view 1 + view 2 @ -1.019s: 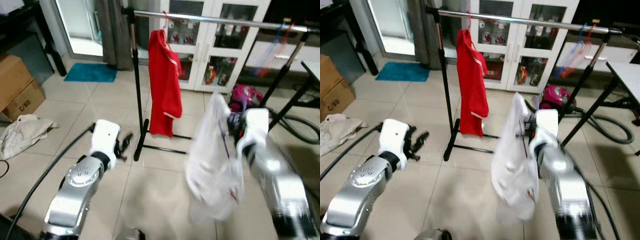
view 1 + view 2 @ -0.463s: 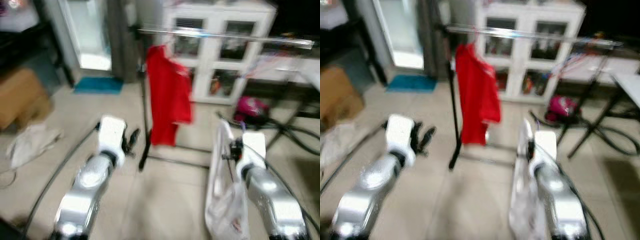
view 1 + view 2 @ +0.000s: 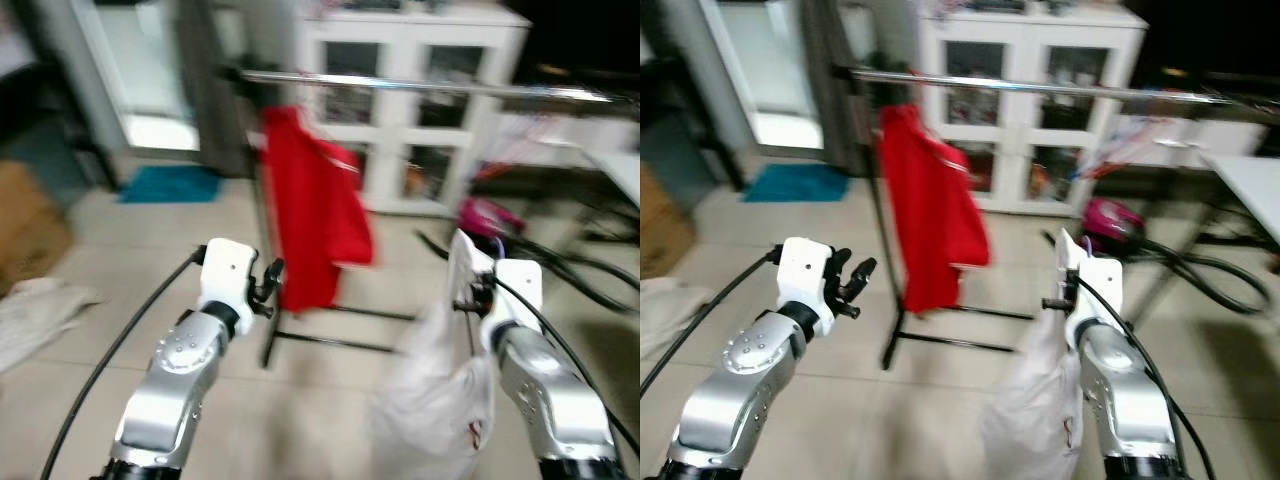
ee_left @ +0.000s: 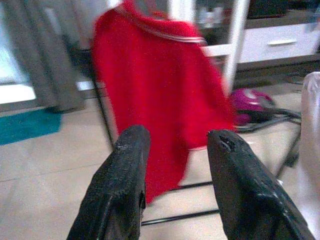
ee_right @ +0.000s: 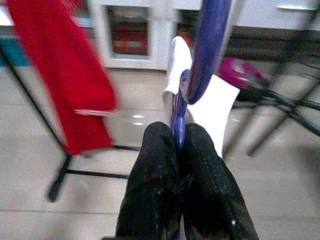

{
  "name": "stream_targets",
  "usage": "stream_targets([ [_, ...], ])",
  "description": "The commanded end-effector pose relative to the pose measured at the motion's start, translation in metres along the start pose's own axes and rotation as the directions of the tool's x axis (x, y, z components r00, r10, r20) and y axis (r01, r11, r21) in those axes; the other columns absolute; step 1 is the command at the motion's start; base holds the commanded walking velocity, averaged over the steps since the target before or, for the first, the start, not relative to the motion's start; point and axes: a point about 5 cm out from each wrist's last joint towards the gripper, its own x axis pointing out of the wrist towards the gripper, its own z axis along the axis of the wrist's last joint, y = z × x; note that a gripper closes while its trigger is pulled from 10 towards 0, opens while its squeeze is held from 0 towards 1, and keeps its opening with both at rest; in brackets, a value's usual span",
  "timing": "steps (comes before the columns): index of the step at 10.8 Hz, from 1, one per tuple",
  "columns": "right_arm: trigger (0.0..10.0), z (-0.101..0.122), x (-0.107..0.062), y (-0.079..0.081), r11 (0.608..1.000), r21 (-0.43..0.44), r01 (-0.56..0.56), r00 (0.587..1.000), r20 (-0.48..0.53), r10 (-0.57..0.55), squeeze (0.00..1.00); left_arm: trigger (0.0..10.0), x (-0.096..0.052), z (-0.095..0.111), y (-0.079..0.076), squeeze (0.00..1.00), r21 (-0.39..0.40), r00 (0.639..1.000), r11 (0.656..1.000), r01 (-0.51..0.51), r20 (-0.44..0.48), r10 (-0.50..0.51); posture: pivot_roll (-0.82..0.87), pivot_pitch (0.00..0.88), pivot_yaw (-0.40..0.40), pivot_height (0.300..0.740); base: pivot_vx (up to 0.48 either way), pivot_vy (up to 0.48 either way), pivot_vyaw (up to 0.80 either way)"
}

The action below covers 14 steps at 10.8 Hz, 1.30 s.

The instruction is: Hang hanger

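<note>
Here a clothes rail (image 3: 430,87) stands on the tiled floor (image 3: 320,400) with a red shirt (image 3: 310,215) hanging. The right pincer (image 5: 179,150) squeezes a purple hanger (image 5: 202,55) carrying a white shirt (image 3: 435,400), below the rail. The left pincer (image 4: 175,145) is open, empty.

Two silver, glossy metal forearms, rounded, each capped by a white boxy wrist block — left gripper (image 3: 268,287) and right gripper (image 5: 178,150) with long black fingers (image 4: 118,195), matt and slightly pitted. Small round screws dotting the left forearm's joint housing. Black cable running along each arm
</note>
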Motion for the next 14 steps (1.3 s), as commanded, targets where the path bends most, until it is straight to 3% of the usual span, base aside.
stream_targets([
  [1,10.0,0.012,0.000,0.003,1.000,-0.017,-0.013,0.999,0.048,0.014,0.00,10.0,0.001,0.003,0.002,0.00,0.007,1.000,1.000,-0.001,0.006,0.001,0.12,0.000,0.003,0.740,0.480,0.000,0.00],
  [10,10.0,0.028,0.010,0.009,0.999,-0.026,-0.043,0.994,0.099,0.045,0.00,10.0,0.000,0.006,0.000,0.00,0.022,0.999,0.999,0.032,0.015,-0.032,0.13,0.000,-0.007,0.740,0.480,0.000,0.00],
  [13,10.0,0.049,0.010,0.014,0.996,0.026,-0.083,0.981,0.176,0.077,0.00,10.0,-0.002,0.010,-0.005,0.00,0.065,0.995,0.993,0.094,0.025,-0.096,0.14,0.000,-0.005,0.740,0.307,0.000,0.00],
  [14,10.0,0.067,0.010,0.016,0.995,0.048,-0.092,0.970,0.230,0.079,0.00,10.0,-0.003,0.013,-0.014,0.08,0.086,0.983,0.981,0.176,0.029,-0.179,0.14,0.000,0.001,0.740,0.000,0.000,0.00],
])
